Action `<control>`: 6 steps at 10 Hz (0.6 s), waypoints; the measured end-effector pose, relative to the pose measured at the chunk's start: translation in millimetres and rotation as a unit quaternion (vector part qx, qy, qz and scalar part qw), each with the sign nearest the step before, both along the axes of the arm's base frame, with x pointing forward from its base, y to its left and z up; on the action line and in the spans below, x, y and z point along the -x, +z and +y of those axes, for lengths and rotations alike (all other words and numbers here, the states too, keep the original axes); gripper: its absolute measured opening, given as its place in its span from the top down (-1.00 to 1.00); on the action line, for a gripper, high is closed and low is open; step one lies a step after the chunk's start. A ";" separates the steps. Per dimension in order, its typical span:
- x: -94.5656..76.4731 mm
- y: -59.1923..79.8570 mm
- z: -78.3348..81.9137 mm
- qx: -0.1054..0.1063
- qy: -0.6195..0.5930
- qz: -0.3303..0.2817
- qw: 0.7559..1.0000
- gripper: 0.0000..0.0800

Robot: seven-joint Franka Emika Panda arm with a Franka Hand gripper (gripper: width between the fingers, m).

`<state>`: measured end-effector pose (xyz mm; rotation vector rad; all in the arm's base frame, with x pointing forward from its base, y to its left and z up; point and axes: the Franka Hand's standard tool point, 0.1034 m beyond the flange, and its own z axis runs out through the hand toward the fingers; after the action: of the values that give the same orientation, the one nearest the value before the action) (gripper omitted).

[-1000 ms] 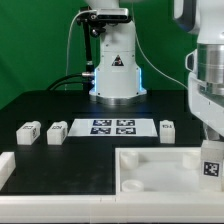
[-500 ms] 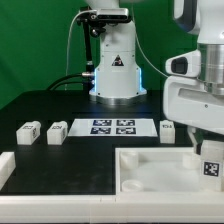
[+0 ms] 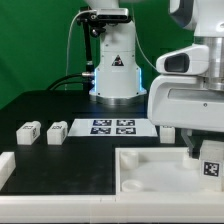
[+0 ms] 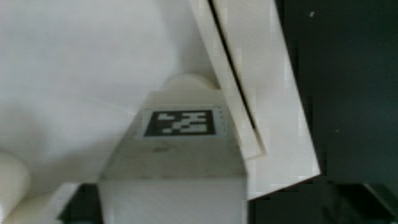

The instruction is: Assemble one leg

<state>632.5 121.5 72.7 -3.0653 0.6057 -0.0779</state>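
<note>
White tray: closest to me, corner sockets showing.
Gripper: down over the tray's exterior-right side, open around a tagged leg, I reckon.
Spare legs: two near the exterior left, beside the marker board.
Arm base: way back.

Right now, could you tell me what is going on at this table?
The Panda arm is putting furniture together from loose white parts. Its gripper hangs over the large white tray-like part at the exterior view's right, with a tagged leg at its tip; the jaws are open around it. Two more legs sit at the exterior view's left, another beside the marker board.
</note>
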 end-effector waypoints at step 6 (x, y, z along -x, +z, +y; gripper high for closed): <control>2.0 -1.8 -9.5 -0.008 -0.344 0.010 0.939 0.26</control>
<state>630.4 112.0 70.9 -2.6741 1.6278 -0.0462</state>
